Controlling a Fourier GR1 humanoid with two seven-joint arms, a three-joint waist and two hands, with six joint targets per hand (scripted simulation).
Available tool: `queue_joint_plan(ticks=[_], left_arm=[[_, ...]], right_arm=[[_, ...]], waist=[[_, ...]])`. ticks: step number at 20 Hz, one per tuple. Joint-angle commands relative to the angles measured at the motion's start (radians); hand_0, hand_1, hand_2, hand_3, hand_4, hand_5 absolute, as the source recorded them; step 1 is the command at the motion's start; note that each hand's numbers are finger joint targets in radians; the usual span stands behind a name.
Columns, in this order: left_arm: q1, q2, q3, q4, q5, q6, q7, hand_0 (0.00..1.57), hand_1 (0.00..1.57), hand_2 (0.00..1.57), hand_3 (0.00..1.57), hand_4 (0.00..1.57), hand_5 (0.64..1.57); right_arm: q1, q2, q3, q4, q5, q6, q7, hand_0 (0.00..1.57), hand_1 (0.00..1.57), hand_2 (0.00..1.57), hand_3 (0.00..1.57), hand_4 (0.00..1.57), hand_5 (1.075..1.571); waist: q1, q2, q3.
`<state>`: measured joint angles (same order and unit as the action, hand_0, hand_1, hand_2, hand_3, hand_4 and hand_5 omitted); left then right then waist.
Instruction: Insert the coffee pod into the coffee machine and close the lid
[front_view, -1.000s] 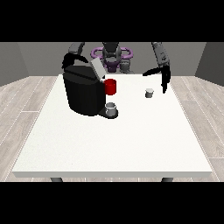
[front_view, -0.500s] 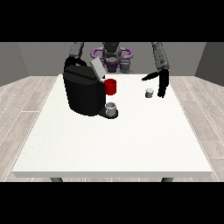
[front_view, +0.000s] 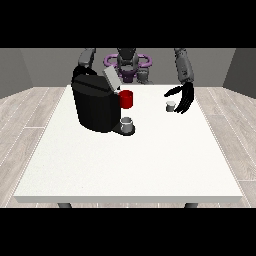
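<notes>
Right now the job is at its first step, the pickup: the coffee pod, a small pale cup shape, stands on the white tabletop toward the far edge at the view's right, not yet lifted. The hand at the view's right hangs just beside it and a little above, palm turned toward it, fingers spread and released, holding nothing; whether any of them touches the pod I cannot tell.

The black coffee machine sits well apart, toward the view's left, with its grey lid tilted up and open, a red part on its front and a small grey cup at its base. The hand at the view's left is hidden behind the machine, so its fingers cannot be judged.

Next, by my reading, the fingers must come down around the pod, clench on it, and carry it across to the open slot under the lid.
</notes>
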<state>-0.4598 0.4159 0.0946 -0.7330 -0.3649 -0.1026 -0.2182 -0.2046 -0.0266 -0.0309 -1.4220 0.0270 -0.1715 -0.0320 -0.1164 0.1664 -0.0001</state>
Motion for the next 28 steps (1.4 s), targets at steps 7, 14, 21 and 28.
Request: queue_joint_plan(ticks=[7,14,21,28], left_arm=[[-0.074,0.036,-0.035,0.086,-0.13,0.079,-0.034,0.67,0.67,0.81,0.55,0.0,1.571],[-0.081,-0.024,-0.009,0.166,-0.167,0.245,-0.117,0.82,0.82,0.97,0.74,0.39,1.571],[-0.108,0.077,-0.002,0.233,-0.222,0.259,-0.165,0.97,0.97,1.05,0.79,0.32,1.571],[-0.209,-0.007,-0.071,0.148,-0.252,0.154,-0.092,1.42,1.42,1.46,1.42,0.56,1.571]], right_arm=[[-0.015,0.007,0.013,0.011,0.002,-0.018,0.038,0.0,0.0,0.0,0.0,0.52,1.571],[0.002,-0.002,0.0,0.001,-0.027,0.016,-0.004,0.0,0.0,0.0,0.0,0.51,1.571],[0.007,-0.005,0.025,-0.045,-0.038,0.041,0.005,0.0,0.0,0.0,0.0,0.53,1.571],[-0.067,-0.016,-0.051,0.095,-0.055,0.004,0.01,0.0,0.0,0.0,0.0,0.43,1.571]], waist=[[-0.011,-0.006,-0.0001],[-0.032,0.027,-0.0003],[-0.07,0.072,-0.0008],[-0.002,-0.025,0.0007]])
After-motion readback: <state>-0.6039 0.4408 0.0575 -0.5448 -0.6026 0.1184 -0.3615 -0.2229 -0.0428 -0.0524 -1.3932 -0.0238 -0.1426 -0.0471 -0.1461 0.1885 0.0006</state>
